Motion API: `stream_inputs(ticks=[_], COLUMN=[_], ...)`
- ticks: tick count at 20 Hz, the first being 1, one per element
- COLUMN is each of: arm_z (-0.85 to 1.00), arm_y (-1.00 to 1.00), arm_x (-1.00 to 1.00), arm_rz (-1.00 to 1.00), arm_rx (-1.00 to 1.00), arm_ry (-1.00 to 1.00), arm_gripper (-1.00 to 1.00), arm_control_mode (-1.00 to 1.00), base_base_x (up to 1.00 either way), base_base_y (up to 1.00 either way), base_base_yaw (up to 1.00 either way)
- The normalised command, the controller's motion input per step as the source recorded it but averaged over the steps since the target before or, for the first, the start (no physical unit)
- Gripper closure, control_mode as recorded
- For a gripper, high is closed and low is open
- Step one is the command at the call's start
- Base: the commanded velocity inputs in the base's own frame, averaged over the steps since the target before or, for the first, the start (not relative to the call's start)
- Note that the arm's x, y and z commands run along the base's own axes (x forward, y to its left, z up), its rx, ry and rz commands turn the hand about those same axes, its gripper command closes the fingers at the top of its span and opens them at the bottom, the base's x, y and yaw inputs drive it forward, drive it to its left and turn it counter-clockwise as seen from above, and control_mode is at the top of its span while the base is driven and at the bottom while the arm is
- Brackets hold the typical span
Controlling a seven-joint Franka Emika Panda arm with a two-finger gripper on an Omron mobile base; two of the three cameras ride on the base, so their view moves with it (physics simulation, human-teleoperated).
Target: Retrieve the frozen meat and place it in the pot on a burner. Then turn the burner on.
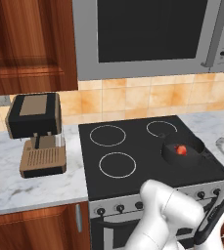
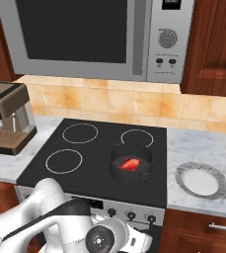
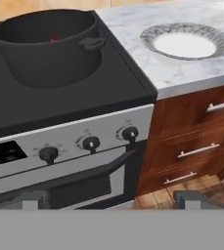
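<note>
The black pot (image 1: 174, 155) (image 2: 119, 170) (image 3: 47, 53) stands on the front right burner of the black stove top (image 1: 133, 141) (image 2: 92, 168). The frozen meat (image 1: 181, 150) (image 2: 130, 164) (image 3: 55, 37), a small red lump, lies inside it. My gripper (image 3: 111, 202) is open, low in front of the stove's control panel, with nothing between its fingers. Its fingertips (image 3: 35, 200) point toward the oven front below the knobs (image 3: 91, 143). The pot sits above and behind that panel in the hand view.
A pale grey dish (image 2: 181, 180) (image 3: 150, 39) lies on the marble counter right of the stove. A coffee machine (image 1: 37, 132) (image 2: 6, 123) stands on the left counter. A microwave (image 1: 147, 34) hangs above. Wooden drawers (image 3: 196, 149) flank the oven on the right.
</note>
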Motion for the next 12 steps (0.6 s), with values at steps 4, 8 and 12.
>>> stream_inputs(ticks=[4, 8, 12], arm_z=[0.00, 0.00, 0.00], arm_y=[0.07, 0.05, 0.00], arm_x=[-0.02, -0.02, -0.12], arm_rz=[0.05, 0.05, 0.02], arm_rx=[0.00, 0.00, 0.00], arm_ry=[-0.05, -0.07, -0.17], arm_gripper=[-1.00, -1.00, -1.00], arm_control_mode=[-1.00, -1.00, -1.00], base_base_x=[0.00, 0.00, 0.00], base_base_y=[0.00, 0.00, 0.00], base_base_yaw=[0.00, 0.00, 0.00])
